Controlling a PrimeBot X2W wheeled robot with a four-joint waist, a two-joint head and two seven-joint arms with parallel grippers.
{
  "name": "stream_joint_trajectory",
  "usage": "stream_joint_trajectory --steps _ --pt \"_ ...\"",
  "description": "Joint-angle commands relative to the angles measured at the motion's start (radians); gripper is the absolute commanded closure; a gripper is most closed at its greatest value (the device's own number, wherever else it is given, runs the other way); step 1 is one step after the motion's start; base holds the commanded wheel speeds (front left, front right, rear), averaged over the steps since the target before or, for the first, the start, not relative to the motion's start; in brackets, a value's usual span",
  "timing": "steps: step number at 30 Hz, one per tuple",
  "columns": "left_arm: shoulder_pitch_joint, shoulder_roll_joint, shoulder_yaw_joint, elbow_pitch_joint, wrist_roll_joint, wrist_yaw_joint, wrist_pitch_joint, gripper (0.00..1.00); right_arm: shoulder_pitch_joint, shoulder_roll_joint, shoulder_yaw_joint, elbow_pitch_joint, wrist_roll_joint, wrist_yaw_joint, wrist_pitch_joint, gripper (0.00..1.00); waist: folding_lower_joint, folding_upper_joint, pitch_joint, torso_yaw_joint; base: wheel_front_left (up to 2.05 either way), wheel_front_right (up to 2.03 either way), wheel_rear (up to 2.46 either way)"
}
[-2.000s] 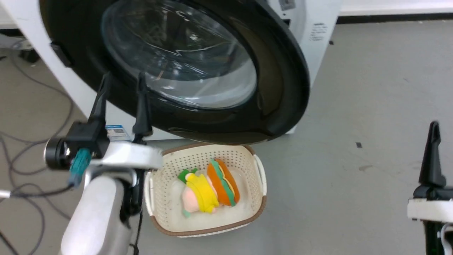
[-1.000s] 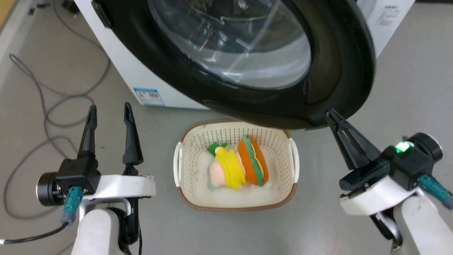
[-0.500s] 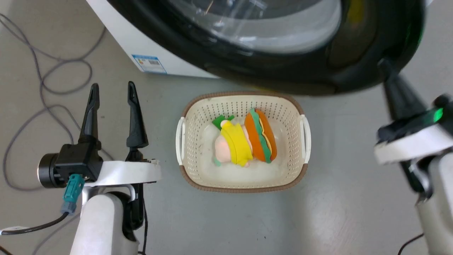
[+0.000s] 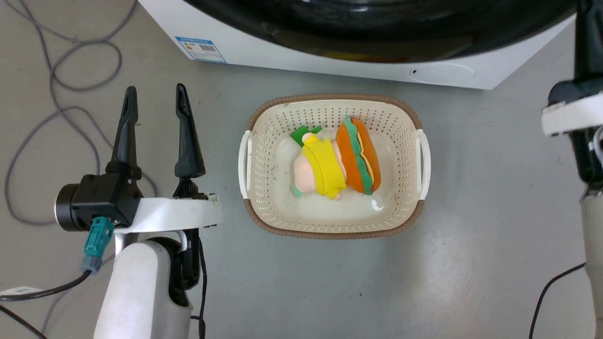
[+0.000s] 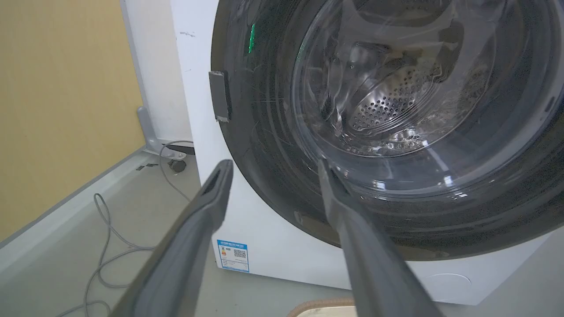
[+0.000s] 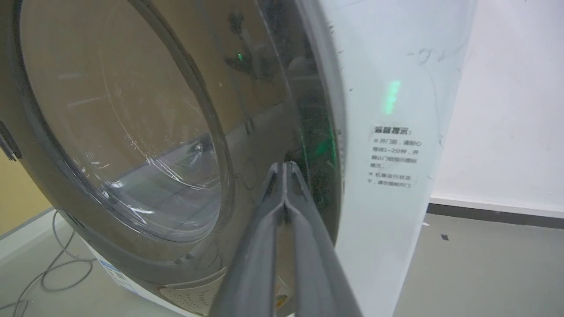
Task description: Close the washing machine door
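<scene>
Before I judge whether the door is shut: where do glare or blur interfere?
Left wrist view: bright streaks across the door glass, left gripper blurred up close. Right wrist view: green glow mirrored in the door's rim, right gripper soft. Head view: sharp, sheen on the floor.

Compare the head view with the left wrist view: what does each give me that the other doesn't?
Head view: the plush toys lying inside the cream basket.

Left wrist view: the clear glass bowl of the washing machine door, the perforated drum behind it, a grey block at the rim's edge, and a yellow wall.

Both: the open left claw, the door's black rim, the white washing machine, its blue sticker and round flap, and floor cables.
</scene>
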Motion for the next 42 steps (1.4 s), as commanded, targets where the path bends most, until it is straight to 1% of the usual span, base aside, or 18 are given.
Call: stream_joint_trajectory --steps 1,10,14,15,19,25,31,32,33,34,35,42 --pt "-0.018 -0.001 -0.002 -0.005 -0.003 0.004 -0.004 0.0 -0.026 0.005 -0.009 0.011 -0.005 -0.001 -0.003 1.0 -0.0001 0.0 0.003 0.002 0.0 0.0 0.0" --pt "-0.021 -0.001 0.0 -0.002 -0.008 0.011 -0.004 0.0 -0.062 0.036 -0.045 0.068 -0.043 -0.001 -0.003 1.0 -0.0001 0.0 0.001 -0.001 0.0 0.0 0.0" --pt "-0.008 -0.001 0.008 0.006 -0.006 0.013 -0.004 0.0 -0.041 0.055 -0.051 0.072 -0.057 -0.001 -0.003 1.0 -0.0001 0.0 -0.023 -0.013 0.0 0.0 0.0" --pt "0.002 -0.001 0.014 0.015 -0.004 0.013 -0.004 0.0 -0.024 0.06 -0.058 0.069 -0.064 -0.001 -0.003 1.0 -0.0001 0.0 -0.045 -0.021 0.0 0.0 0.0" --pt "0.036 -0.001 0.033 0.035 0.008 0.008 -0.004 0.0 0.031 0.075 -0.082 0.023 -0.082 -0.001 -0.003 1.0 -0.0001 0.0 -0.108 -0.048 0.0 0.0 0.0" --pt "0.104 -0.001 0.064 0.062 0.035 -0.002 -0.004 0.0 0.146 0.109 -0.115 -0.092 -0.128 -0.001 -0.003 1.0 -0.0001 0.0 -0.217 -0.102 0.0 0.0 0.0" --pt "0.166 -0.001 0.081 0.086 0.059 -0.01 -0.004 0.0 0.267 0.135 -0.108 -0.156 -0.161 -0.001 -0.003 1.0 -0.0001 0.0 -0.308 -0.153 0.0 0.0 0.0" --pt "0.189 -0.001 0.087 0.092 0.067 -0.012 -0.004 0.0 0.307 0.146 -0.105 -0.178 -0.163 -0.001 -0.003 0.88 -0.0001 0.0 -0.335 -0.172 0.0 0.0 0.0" --pt "0.2 -0.001 0.088 0.094 0.072 -0.014 -0.004 0.0 0.328 0.151 -0.102 -0.187 -0.164 -0.001 -0.003 0.63 -0.0001 0.0 -0.346 -0.18 0.0 0.0 0.0" --pt "0.211 -0.001 0.091 0.097 0.076 -0.014 -0.004 0.0 0.348 0.156 -0.099 -0.197 -0.163 -0.001 -0.003 0.07 -0.0001 0.0 -0.359 -0.188 0.0 0.0 0.0" --pt "0.222 -0.001 0.093 0.099 0.076 -0.015 -0.004 0.0 0.371 0.16 -0.096 -0.207 -0.163 -0.001 -0.003 0.0 -0.0001 0.0 -0.369 -0.195 0.0 0.0 0.0" --pt "0.293 -0.001 0.096 0.115 0.077 -0.023 -0.004 0.0 0.508 0.183 -0.063 -0.239 -0.138 -0.001 -0.003 0.0 -0.0001 0.0 -0.442 -0.227 0.0 0.0 0.0"
